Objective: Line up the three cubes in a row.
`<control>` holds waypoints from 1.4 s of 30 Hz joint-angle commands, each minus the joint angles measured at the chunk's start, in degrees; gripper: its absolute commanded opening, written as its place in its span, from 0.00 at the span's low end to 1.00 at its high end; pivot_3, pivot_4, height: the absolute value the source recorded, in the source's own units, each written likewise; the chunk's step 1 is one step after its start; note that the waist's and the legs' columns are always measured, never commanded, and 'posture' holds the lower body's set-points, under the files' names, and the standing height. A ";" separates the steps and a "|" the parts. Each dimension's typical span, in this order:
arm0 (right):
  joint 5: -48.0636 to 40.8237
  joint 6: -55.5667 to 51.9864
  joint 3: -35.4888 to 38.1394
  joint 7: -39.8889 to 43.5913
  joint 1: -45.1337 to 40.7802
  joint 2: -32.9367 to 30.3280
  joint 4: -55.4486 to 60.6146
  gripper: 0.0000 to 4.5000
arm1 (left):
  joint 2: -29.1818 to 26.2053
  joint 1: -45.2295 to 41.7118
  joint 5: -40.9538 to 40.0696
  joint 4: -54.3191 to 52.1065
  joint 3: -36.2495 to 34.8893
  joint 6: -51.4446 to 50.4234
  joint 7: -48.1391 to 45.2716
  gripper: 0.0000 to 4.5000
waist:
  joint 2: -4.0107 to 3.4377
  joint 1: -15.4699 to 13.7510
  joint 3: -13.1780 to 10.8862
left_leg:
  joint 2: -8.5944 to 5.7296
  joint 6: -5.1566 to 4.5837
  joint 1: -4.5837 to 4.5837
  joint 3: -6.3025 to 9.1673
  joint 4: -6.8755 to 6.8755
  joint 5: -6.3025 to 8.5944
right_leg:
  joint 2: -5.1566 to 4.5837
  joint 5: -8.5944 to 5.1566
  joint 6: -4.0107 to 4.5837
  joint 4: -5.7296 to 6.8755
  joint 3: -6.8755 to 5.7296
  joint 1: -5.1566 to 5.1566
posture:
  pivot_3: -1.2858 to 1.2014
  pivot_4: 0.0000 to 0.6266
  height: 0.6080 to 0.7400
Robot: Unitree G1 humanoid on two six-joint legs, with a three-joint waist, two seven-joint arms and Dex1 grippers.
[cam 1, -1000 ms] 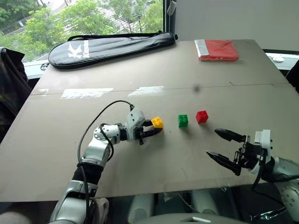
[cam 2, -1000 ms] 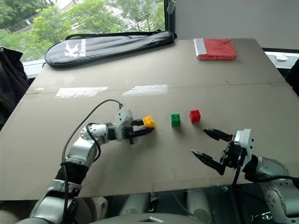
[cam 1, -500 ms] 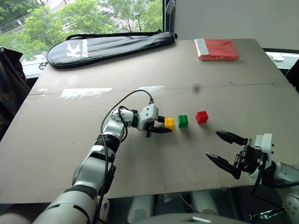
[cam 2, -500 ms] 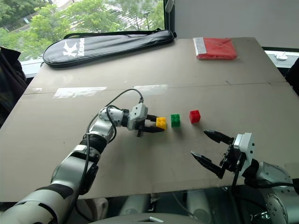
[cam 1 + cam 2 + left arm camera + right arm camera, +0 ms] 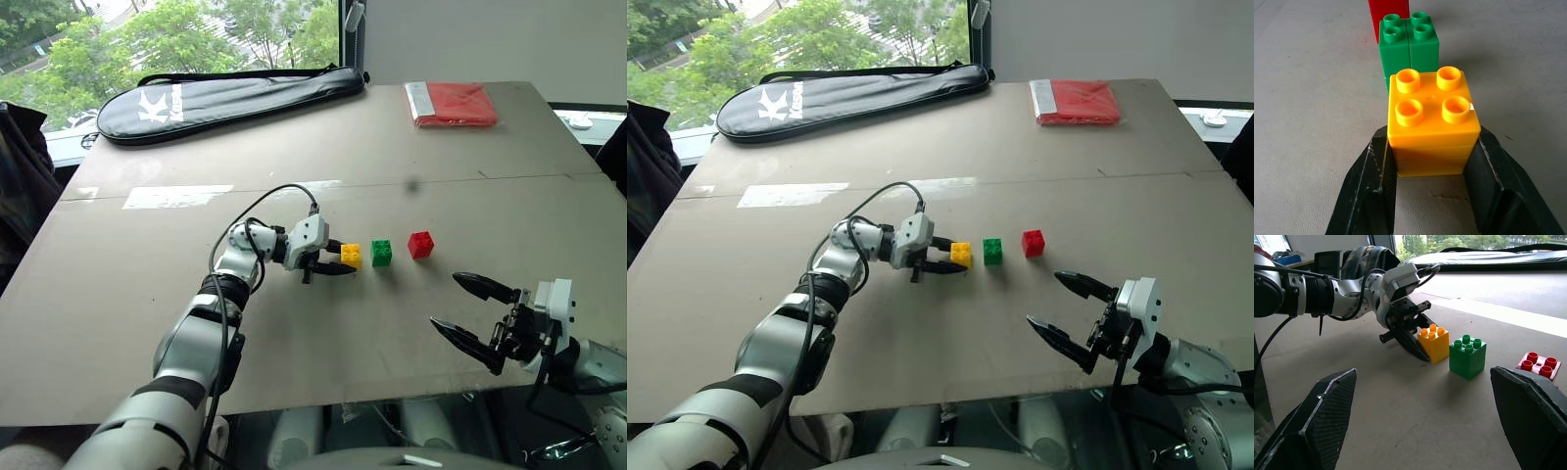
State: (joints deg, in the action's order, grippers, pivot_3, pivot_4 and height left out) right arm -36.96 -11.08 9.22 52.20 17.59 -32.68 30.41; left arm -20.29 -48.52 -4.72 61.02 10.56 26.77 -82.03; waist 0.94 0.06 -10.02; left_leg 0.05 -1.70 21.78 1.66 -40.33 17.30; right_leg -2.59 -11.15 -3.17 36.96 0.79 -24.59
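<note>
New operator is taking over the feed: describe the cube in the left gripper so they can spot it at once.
On the grey table, three studded cubes sit in a short row near the middle. The yellow cube is at the row's left end, clamped in the left gripper, with the green cube and red cube to its right.

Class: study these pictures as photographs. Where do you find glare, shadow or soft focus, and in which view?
Left eye view: pale glare streak on the table. Left wrist view: yellow cube sharp, red cube softer behind the green cube. Right wrist view: near fingers loom large and soft.
</note>
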 commanded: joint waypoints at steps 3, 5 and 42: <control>-0.85 0.15 0.81 0.67 -0.11 -0.61 1.12 1.00 | -1.73 1.00 2.09 0.89 -0.26 -1.01 1.63 0.29 | 0.00 0.26 0.01 | 0.00 0.00 -0.02 0.01 0.00 0.00 | 0.00 0.00 0.01 0.02 0.00 0.01 | 0.52 0.24 0.70; -0.86 0.19 0.84 0.87 -0.09 -0.70 0.95 1.00 | -1.82 0.90 2.13 1.01 -0.21 -1.26 1.45 0.29 | 0.00 0.33 0.01 | 0.01 0.00 -0.03 0.00 0.00 0.00 | 0.00 0.01 0.02 0.04 0.01 0.01 | 0.52 0.24 0.70; 3.29 8.15 6.59 11.94 -0.42 -4.21 -20.33 1.00 | -7.57 63.33 -6.81 -88.53 -15.72 -46.31 38.86 0.99 | -0.08 -0.40 -0.04 | 0.25 0.03 -0.01 0.07 0.06 0.01 | -0.16 -0.12 0.26 -0.09 0.19 -0.11 | 0.52 0.24 0.70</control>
State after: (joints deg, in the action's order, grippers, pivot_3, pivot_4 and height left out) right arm -32.91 -4.24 13.63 63.25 17.21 -36.10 9.80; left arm -28.39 12.79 -11.40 -23.65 -4.53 -18.43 -45.93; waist 0.86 -0.34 -10.06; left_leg 0.30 -1.67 21.77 1.74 -40.27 17.31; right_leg -2.72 -11.27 -2.91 36.87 0.97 -24.70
